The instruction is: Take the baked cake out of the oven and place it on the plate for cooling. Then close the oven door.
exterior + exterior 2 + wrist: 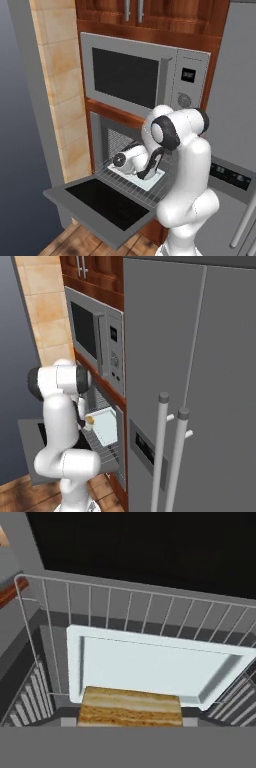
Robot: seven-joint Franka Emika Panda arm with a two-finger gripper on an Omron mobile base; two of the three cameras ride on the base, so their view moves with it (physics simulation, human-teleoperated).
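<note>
Currently the arm reaches over the open oven door (100,202) toward the pulled-out wire rack (150,607), where the gripper holds the layered cake (129,708) over the near edge of a pale tray. The gripper (142,172) is pinching the cake. For a clean lift, the fingers should stay closed on the cake's sides, not the tray rim, then rise straight before retreating. Hand view shows cake layers and rack bars close up; right base view shows the cake (90,419) as a small tan blob beside the refrigerator (200,381); left base view hides it, probably behind the wrist.
</note>
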